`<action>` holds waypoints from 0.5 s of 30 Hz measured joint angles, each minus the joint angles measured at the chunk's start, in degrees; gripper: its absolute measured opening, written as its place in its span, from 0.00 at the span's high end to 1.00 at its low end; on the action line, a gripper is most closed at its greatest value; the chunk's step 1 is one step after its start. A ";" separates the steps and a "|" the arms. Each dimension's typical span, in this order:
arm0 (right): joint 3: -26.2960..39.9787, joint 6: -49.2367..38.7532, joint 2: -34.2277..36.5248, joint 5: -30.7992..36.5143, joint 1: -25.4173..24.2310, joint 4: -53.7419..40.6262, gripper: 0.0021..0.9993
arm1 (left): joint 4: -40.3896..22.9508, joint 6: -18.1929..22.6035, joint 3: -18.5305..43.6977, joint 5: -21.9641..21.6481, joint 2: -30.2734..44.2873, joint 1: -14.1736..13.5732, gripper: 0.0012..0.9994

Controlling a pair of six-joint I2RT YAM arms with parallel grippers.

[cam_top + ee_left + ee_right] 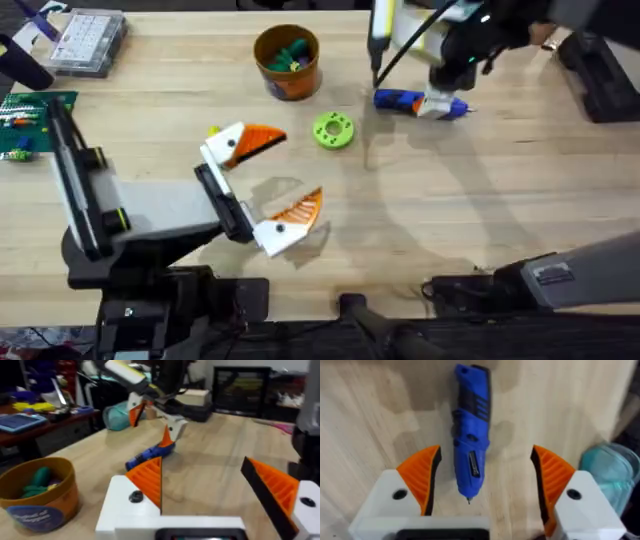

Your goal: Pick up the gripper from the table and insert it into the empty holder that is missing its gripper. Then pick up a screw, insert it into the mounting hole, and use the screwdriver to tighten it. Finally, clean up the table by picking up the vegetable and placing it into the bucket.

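Bench (pixel 480 200) carrying all. L gripper (pixel 268 186) idling mid-bench, fingers splayed, empty. Bucket (pixel 287 62) sitting nr far edge. R gripper (pixel 485 490) hovering over screwdriver (pixel 470 435) lying toward far-right corner, fingers spread astride it, lining up for pickup.

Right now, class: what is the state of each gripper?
Left gripper: jaws open, holding nothing.
Right gripper: jaws open, straddling the screwdriver on the table.

Both tools gape: left (pixel 268 190) mid-table, right (pixel 440 100) far right.
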 joint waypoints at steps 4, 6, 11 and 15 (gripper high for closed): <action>-0.01 7.31 -6.18 -0.08 0.00 0.03 0.00 | -3.32 -2.89 1.62 -4.84 0.55 0.00 0.01; 0.00 12.05 -8.98 -0.08 0.00 0.05 0.00 | -7.75 -2.95 4.76 -7.56 2.09 0.00 0.01; 0.14 25.72 -14.17 -0.08 0.00 -0.09 0.00 | -20.51 -0.13 17.44 -15.63 8.82 0.00 0.01; 1.00 35.95 -16.65 -0.08 0.00 0.68 0.00 | -26.77 2.98 27.66 -21.54 16.32 0.00 0.01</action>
